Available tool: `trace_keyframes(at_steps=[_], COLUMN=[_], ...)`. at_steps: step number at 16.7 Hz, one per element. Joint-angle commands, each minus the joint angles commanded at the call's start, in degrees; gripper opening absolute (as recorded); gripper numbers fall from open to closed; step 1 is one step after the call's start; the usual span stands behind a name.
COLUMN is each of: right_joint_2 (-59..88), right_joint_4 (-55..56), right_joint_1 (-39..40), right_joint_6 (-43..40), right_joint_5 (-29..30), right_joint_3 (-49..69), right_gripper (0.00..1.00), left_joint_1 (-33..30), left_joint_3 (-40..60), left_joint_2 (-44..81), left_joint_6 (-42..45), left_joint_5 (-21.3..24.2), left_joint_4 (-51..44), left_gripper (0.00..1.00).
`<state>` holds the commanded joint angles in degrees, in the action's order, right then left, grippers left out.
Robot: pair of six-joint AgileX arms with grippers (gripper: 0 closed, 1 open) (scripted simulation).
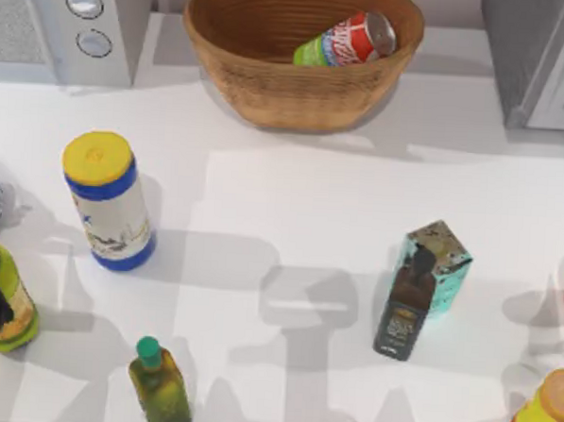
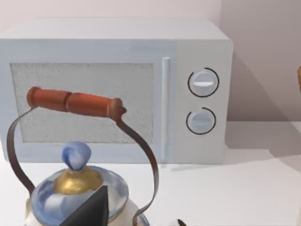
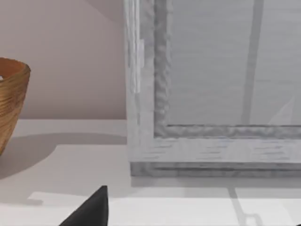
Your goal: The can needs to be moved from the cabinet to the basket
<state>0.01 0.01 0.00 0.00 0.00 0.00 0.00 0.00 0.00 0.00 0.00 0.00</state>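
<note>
The red can, green band at one end and silver top at the other, lies on its side inside the brown wicker basket at the back middle of the table. The grey cabinet stands at the back right. In the right wrist view, its paler framed door panel is close ahead and the basket's rim is off to one side. My right gripper sits low in front of the cabinet. My left gripper is parked at the table's left edge, near a kettle.
A grey appliance with two knobs stands back left, a kettle before it. On the table stand a yellow-lidded cylinder, a green bottle, a dark bottle beside a teal box, a yellow-green bottle and an orange-capped bottle.
</note>
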Motion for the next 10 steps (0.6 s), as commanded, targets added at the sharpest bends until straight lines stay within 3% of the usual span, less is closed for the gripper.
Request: trace_keyframes(at_steps=[6,10], right_joint_2=[1.88,11.69], right_joint_4=[1.92,12.6], right_joint_1=[-0.98,-8.59], right_joint_6=[-0.09,-0.69], right_joint_5=[-1.57,-10.98], right_joint_3=[1.58,7.62], right_gripper=[1.0,1.0], left_joint_1=[0.0,0.0], left_joint_3=[0.0,0.0], left_joint_2=[0.0,0.0], left_joint_6=[0.0,0.0], left_joint_5=[0.0,0.0], left_joint_4=[0.0,0.0], left_gripper=[1.0,1.0])
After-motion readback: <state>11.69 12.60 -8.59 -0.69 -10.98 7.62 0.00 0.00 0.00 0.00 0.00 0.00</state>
